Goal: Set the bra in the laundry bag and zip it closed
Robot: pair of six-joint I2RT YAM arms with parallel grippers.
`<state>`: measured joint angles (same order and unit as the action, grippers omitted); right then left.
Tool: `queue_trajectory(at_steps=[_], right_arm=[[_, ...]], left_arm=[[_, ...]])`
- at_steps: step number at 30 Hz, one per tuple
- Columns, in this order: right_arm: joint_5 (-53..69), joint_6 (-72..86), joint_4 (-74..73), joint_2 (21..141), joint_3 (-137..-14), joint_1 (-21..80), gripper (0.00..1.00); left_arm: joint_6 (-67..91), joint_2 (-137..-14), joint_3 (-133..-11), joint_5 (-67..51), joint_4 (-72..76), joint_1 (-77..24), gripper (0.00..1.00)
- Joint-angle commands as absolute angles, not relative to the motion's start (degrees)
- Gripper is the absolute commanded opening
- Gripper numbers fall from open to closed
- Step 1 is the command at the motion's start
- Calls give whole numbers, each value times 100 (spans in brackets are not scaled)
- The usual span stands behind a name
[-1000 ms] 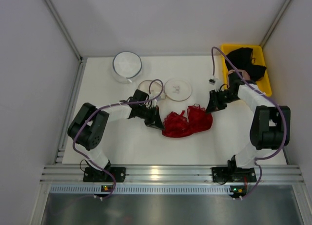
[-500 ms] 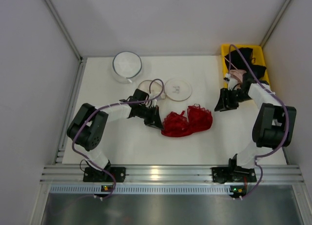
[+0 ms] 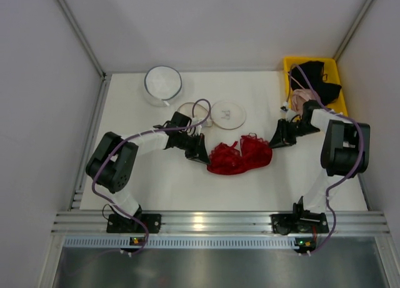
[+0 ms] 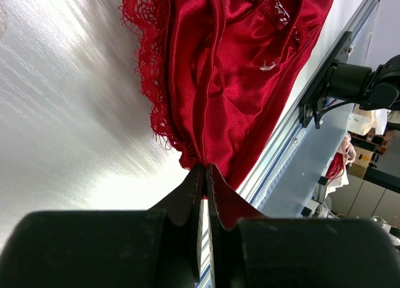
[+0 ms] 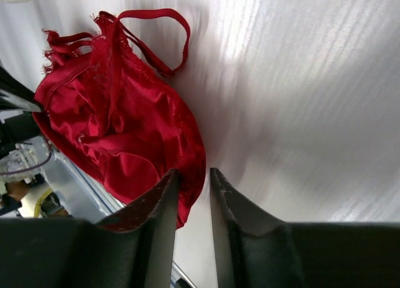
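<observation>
The red lace bra (image 3: 240,155) lies crumpled in a heap on the white counter (image 3: 162,182), about midway between the two arms and outside every bag. The left gripper (image 3: 201,152) sits at the left edge of the bra. In the left wrist view its jaws are pressed together on a fold of the red fabric. The right gripper (image 3: 278,137) is low at the right edge of the bra. In the right wrist view its jaws stand apart, with the red edge of the bra in the gap, but they grip nothing. One thin strap (image 5: 181,19) makes a loop on the counter at the far side of the heap.

The laundry bag (image 3: 228,114), a flat round white mesh pouch, lies behind the bra, near it but not touching. Just left of it lies a second pale round disc (image 3: 189,110).

The round mesh bag with a dark rim (image 3: 163,83) stands near the back left corner. The yellow bin (image 3: 332,63) at the back right edge holds a black garment (image 3: 319,75) and a pale pink one (image 3: 302,98).

A wide strip of counter lies between the bra and the near rail (image 3: 206,220).
</observation>
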<state>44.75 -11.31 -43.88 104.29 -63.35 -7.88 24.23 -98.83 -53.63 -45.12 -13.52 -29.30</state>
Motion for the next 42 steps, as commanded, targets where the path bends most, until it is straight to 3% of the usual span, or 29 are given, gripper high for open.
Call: queue_trajectory(at_steps=[1, 4, 12, 20, 27, 42], right_arm=[[5053, -1063, -4253, 10441, -6433, -721, 16], [5133, -1300, -4542, 10336, -6556, -729, 0], [5002, -801, -4527, 9177, -6671, -625, 0], [4457, 499, -3579, 8552, -6030, 720, 0], [3692, 1607, -2357, 8754, -5967, 2045, 0], [3902, 3031, -757, 9254, -5371, 3515, 0]], left_arm=[[2373, -9791, -5555, -4500, -1354, -2900, 8], [2399, -9791, -5555, -4491, -1354, -2900, 5], [2487, -9747, -5590, -4535, -1362, -2909, 0], [2549, -9738, -5634, -4737, -1354, -2918, 0], [2672, -9791, -5730, -4737, -1354, -2936, 0], [2777, -9993, -5652, -4755, -1064, -2944, 0]])
